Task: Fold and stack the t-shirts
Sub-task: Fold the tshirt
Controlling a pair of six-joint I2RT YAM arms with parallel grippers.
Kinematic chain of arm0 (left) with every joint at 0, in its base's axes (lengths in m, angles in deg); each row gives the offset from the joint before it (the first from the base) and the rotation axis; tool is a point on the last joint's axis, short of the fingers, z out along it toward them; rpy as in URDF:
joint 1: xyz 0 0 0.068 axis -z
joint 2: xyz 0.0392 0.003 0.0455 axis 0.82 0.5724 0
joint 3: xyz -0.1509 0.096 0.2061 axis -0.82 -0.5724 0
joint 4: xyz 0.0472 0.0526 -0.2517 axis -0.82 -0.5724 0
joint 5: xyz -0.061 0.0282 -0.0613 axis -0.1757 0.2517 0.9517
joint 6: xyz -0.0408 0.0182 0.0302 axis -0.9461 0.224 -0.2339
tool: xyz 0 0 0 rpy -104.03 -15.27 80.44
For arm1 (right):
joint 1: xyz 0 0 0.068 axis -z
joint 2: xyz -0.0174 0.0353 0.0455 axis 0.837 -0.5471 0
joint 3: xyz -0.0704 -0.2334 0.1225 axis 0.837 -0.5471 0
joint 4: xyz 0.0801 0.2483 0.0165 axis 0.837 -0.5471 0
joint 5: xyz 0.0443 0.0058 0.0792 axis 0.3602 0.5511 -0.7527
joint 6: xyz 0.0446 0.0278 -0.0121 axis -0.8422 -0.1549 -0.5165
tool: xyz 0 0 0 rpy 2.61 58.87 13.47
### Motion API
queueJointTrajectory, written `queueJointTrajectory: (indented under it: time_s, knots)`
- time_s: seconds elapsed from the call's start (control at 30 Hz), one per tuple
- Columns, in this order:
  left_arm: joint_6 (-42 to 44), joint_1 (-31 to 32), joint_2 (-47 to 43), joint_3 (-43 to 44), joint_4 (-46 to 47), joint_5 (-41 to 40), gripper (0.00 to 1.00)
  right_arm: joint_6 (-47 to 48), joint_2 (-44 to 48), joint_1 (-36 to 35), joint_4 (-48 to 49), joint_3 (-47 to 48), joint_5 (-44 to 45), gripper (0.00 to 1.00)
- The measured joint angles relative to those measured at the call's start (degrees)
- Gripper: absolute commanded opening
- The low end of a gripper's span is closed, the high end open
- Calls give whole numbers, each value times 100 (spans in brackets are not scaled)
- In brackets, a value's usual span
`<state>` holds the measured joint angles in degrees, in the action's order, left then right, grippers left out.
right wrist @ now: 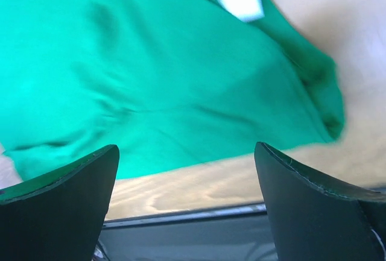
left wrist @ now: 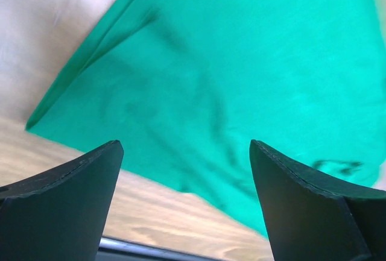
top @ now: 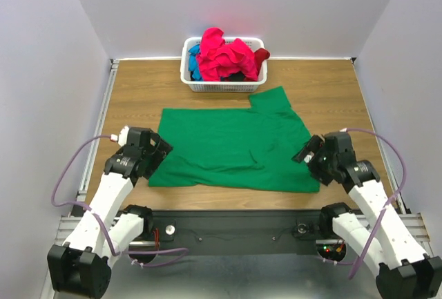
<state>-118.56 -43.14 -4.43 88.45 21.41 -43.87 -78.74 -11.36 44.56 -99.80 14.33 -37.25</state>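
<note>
At either near corner of the green t-shirt (top: 235,150), left and right jaws gape wide, gripping nothing.

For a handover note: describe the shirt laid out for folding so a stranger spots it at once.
On the wooden table, in front of the white basket at the far edge, lies one green t-shirt. It alone is spread flat; the pink-red shirts sit bunched inside the basket.

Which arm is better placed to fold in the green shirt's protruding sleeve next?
Right, probably. The sleeve of the green t-shirt juts out on the right arm's side; the right gripper is open at that edge, while the left gripper sits across the shirt.
</note>
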Motion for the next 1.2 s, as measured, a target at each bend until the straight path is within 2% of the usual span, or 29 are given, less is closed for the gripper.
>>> queueJointTrajectory:
  time_s: [0.1,0.27,0.4,0.57,0.67,0.9,1.07,1.1,1.17,1.2]
  knots:
    - [26,0,83,577,66,-157,99,361,-396,0,367,527,-11,100]
    - [160,0,492,660,704,22,99,697,-1233,20,1126,603,-407,100]
    - [439,0,1543,1075,905,-37,98,999,-2323,22,1329,1211,-282,100]
    - [896,-83,2892,2159,1255,-350,98,1661,-3641,22,1875,2588,496,100]
    - [1126,-238,3403,2627,1449,-415,98,2079,-4437,39,2212,3375,925,100]
    - [1700,-739,4977,3877,1646,-409,98,2813,-6304,446,2688,4776,752,100]
    - [2000,-782,6343,5007,1611,-474,88,3056,-7364,616,2723,5663,555,100]
    - [2046,-782,6520,5145,1585,-483,82,3084,-7571,634,2728,5853,540,100]
    - [2120,-787,6878,5366,1563,-507,75,3115,-7768,673,2747,6019,535,100]
    - [2177,-789,7031,5447,1523,-507,67,3126,-7893,686,2745,6140,511,100]
